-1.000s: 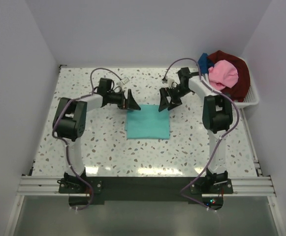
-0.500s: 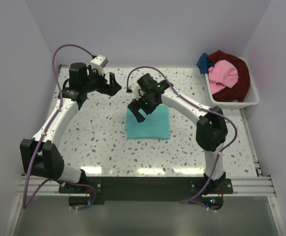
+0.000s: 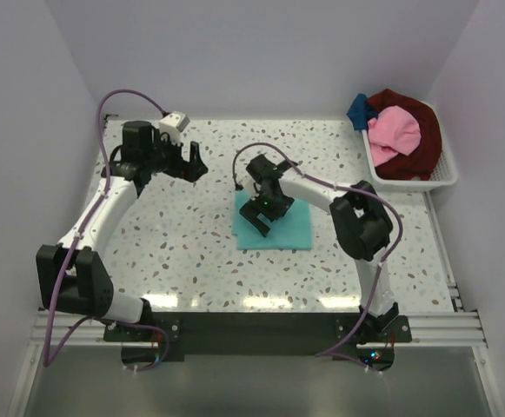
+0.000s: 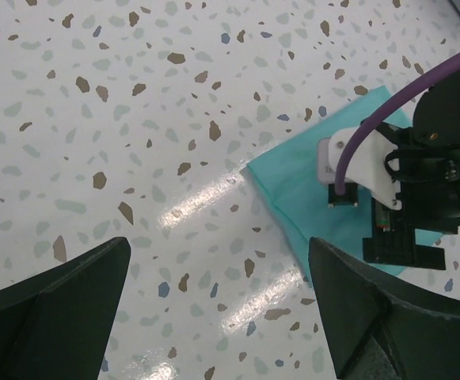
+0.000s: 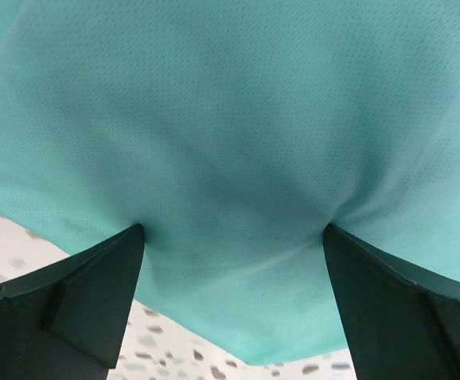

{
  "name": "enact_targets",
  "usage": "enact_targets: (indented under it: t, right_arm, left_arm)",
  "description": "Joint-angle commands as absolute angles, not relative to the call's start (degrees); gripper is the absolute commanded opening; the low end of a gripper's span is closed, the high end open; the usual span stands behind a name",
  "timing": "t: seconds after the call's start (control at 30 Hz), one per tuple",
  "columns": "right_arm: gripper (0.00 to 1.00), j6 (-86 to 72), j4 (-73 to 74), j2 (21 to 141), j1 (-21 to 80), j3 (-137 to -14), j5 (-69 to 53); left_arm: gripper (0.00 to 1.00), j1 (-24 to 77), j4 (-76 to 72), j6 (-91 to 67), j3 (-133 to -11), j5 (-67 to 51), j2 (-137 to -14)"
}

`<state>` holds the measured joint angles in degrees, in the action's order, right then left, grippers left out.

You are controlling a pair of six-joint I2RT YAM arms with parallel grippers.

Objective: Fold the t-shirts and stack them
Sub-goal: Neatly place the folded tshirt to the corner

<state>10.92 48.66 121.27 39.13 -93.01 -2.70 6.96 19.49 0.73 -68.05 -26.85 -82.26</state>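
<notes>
- One teal-green t-shirt (image 3: 289,229) lies folded into a flat rectangle in the middle of the worktop (image 3: 174,252). It is a soft, light, fine-mesh knit, so it will probably slide or unfold if dragged.
- Spread wide, the right fingers (image 5: 87,309) press their tips into the cloth and dimple it without pinching anything.
- Likely the best hold is a folded edge or corner, with all layers pinched together.
- Spread and empty, the left fingers (image 4: 55,317) hang over bare speckled worktop near the shirt's far left corner.
- Heaped limp in the white slatted plastic basket (image 3: 439,181) at the far right are a pink shirt (image 3: 395,130), a dark red shirt (image 3: 423,146) and a blue shirt (image 3: 359,109).
</notes>
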Motion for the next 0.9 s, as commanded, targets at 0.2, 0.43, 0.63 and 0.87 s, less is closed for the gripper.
enact_targets:
  t: [0.2,0.43,0.63,0.87]
  right_arm:
    - [0.99,27.83,54.75,104.08,23.21,-67.45,-0.10]
    - [0.99,44.61,53.62,95.10,8.47,-54.68,3.34]
    - [0.99,58.35,52.29,96.05,-2.87,-52.38,5.01]
    - [0.99,64.86,53.35,101.15,-10.80,-59.05,5.18]
  left_arm:
    - [1.00,5.98,20.30,3.43,-73.12,-30.67,-81.30]
    - [1.00,5.98,21.09,1.32,-75.50,-32.17,-82.44]
    - [1.00,5.89,21.01,0.44,-76.55,-33.13,-82.18]
    - [1.00,5.98,21.36,0.44,-77.43,-32.96,-82.35]
